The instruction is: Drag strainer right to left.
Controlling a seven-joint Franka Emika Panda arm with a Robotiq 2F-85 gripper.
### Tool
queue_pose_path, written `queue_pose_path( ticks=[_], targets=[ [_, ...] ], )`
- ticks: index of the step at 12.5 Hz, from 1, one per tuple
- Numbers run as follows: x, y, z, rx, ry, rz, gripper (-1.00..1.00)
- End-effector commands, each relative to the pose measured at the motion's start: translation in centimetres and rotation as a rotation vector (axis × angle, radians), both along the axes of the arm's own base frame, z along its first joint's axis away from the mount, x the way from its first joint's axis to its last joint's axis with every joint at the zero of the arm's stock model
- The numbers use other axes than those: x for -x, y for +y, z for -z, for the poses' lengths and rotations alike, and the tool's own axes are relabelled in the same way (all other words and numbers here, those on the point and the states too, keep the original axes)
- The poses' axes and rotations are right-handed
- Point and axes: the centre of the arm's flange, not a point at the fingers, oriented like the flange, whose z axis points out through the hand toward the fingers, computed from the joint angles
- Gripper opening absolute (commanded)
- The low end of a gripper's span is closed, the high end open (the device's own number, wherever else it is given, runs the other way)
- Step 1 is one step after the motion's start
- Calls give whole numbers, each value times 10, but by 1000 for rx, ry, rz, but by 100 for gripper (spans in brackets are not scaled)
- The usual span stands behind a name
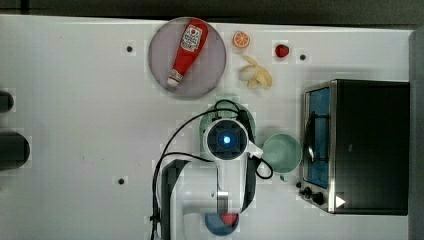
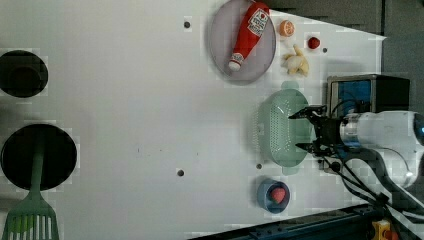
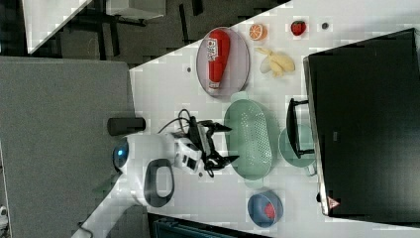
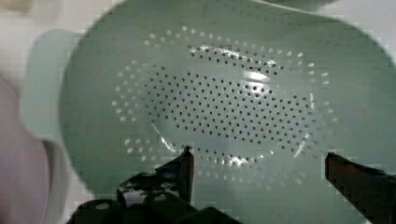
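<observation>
Wrist view shows our pincer (image 4: 259,161), fingers wide apart, above the pale mint-green perforated oblong plastic strainer (image 4: 224,100) at frame centre. We judge this the approach; next we should lower onto its rim.

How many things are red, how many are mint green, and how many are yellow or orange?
Red: 3 – ketchup bottle, strawberry, red piece in the blue bowl
Mint green: 2 – strainer, round bowl
Yellow or orange: 2 – banana, orange slice
Total: 7
</observation>
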Motion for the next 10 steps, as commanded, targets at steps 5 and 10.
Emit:
queue_pose_path(
  ticks=[5,10],
  targets=[
    [10,21,91,4,11,172,100],
    [13,55,107,-9,2,111,100]
  ],
)
